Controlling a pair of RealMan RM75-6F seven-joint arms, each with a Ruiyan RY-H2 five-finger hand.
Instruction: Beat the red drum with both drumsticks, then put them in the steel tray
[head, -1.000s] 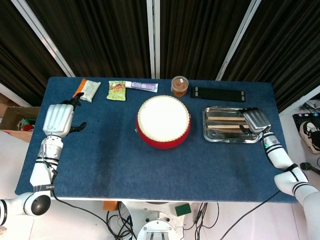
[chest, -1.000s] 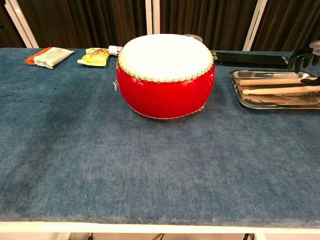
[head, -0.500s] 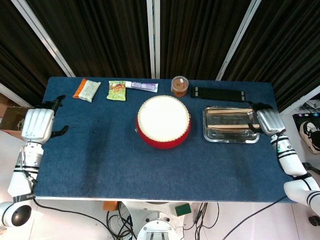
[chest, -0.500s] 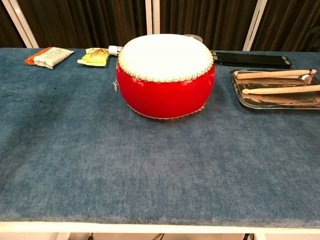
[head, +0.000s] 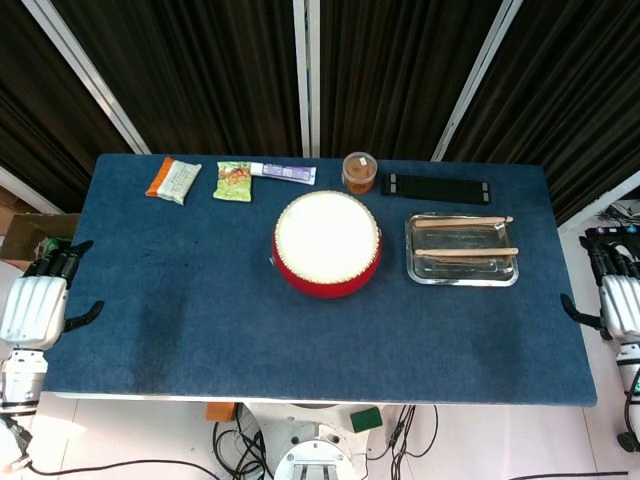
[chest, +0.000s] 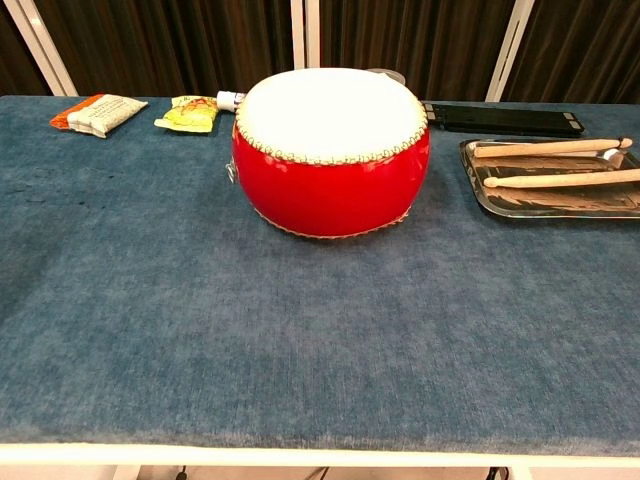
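The red drum (head: 327, 243) (chest: 331, 151) with its white skin stands in the middle of the blue table. To its right is the steel tray (head: 461, 274) (chest: 560, 202), and both wooden drumsticks (head: 466, 252) (chest: 560, 179) lie in it, side by side. My left hand (head: 35, 305) hangs off the table's left edge, open and empty. Off the right edge my right hand (head: 618, 303) is likewise open and holds nothing. Neither hand shows in the chest view.
Along the far edge lie an orange-and-white packet (head: 173, 180), a green snack bag (head: 233, 181), a tube (head: 283, 173), a small brown jar (head: 359, 172) and a black bar (head: 437, 187). A cardboard box (head: 30, 238) sits on the floor at left.
Both hands have drawn back off the table: the left from beside the packet, the right from over the tray. The drumsticks stay in the tray.
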